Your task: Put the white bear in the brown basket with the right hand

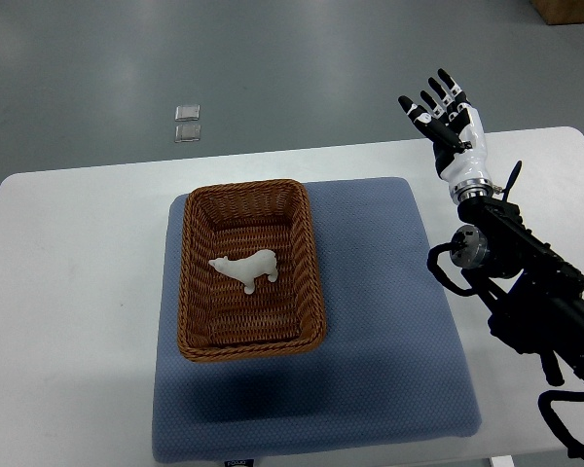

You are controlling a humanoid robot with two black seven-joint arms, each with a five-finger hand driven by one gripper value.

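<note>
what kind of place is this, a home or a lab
Likely a lab or test room, not a home: a bare white table on a plain grey floor, with a blue mat laid out as a work area for the robot's right hand.

— What's the brown basket (252, 270) made of?
— Woven wicker, by the look of it: ribbed, rough and only faintly shiny along the rim.
— And the white bear (246, 267) lying in it?
— Smooth and matt, like moulded plastic or resin.
— The pad under the basket?
— A blue mat (370, 321) with a fine dimpled cloth or foam texture, matt. The desk (68, 292) beneath is a plain white, smooth, slightly satin surface.
— The right hand (455, 126)?
— Glossy white plastic shell, black fingers (425, 119) with pale segments; the arm behind is matt black with metal joints.
</note>
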